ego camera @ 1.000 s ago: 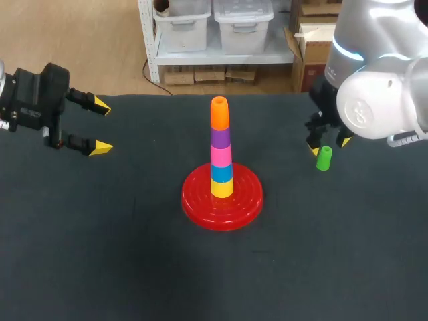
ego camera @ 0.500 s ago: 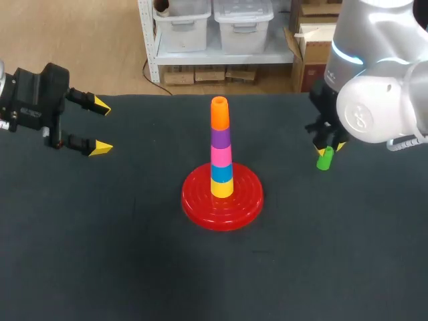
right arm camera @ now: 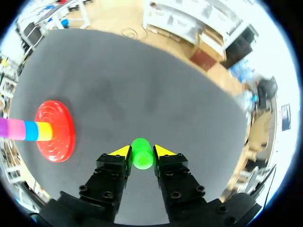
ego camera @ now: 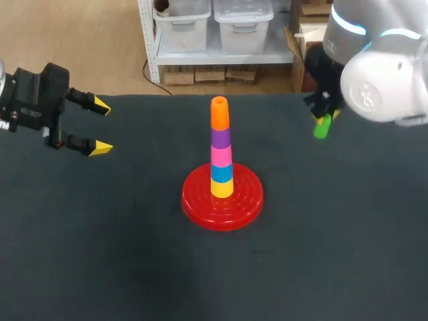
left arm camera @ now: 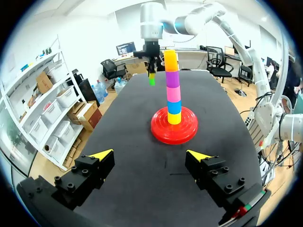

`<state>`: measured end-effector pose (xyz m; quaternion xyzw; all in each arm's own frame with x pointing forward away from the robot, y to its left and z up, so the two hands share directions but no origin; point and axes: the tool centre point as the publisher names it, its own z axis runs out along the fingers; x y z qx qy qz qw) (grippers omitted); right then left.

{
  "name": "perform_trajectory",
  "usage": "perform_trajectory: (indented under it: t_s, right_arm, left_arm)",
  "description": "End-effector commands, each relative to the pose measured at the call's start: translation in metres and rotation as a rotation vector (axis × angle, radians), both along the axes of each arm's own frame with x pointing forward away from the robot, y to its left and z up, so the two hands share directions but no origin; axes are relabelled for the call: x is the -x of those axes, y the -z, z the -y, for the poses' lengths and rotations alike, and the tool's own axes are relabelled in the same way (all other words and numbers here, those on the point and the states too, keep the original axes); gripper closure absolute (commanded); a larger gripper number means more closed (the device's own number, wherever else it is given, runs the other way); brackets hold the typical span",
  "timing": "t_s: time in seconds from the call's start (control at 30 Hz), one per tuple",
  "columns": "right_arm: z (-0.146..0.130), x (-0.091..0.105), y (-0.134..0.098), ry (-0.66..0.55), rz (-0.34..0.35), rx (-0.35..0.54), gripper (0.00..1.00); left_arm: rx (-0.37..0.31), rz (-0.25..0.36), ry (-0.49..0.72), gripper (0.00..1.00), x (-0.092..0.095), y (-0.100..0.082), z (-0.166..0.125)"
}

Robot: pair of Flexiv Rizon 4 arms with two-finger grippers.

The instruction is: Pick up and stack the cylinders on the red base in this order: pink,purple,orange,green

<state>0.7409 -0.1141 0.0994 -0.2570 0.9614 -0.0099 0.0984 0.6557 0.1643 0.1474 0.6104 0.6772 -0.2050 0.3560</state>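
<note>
Right end effector (right arm camera: 142, 152) clamps the green cylinder's (ego camera: 322, 128) sides, aloft at two o'clock from the red base (ego camera: 200, 204) (probably light, stiff, slick plastic; a mid-height hold suits). Left end effector (left arm camera: 149, 153) gapes empty.

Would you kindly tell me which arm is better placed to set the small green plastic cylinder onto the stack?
Right. The right gripper is shut on the small green cylinder, above the table. The left gripper is open and empty, far from the orange-topped stack.
</note>
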Motion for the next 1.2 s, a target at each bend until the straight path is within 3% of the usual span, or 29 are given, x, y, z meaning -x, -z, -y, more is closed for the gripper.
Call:
perform_trajectory:
  t_s: [0.03, 0.23, 0.53, 0.9, 1.2]
  right_arm:
    - [-0.016, 0.009, -0.082, -0.163, 0.051, 0.0, 1.0]
    - [-0.053, 0.022, -0.156, -0.444, 0.12, -0.007, 1.0]
    - [-0.114, 0.049, -0.207, -0.78, 0.159, -0.001, 1.0]
    - [-0.16, 0.08, -0.226, -1.061, 0.134, 0.019, 1.0]
    - [-0.175, 0.095, -0.226, -1.155, 0.108, 0.008, 1.0]
  left_arm:
    - [-0.001, 0.001, 0.001, 0.0, 0.0, 0.001, 0.0]
    - [-0.001, 0.001, 0.001, 0.0, 0.0, 0.001, 0.0]
    - [-0.001, 0.001, 0.001, 0.0, 0.0, 0.001, 0.0]
    - [-0.001, 0.001, 0.001, 0.0, 0.0, 0.001, 0.0]
    - [-0.001, 0.001, 0.001, 0.0, 0.0, 0.001, 0.0]
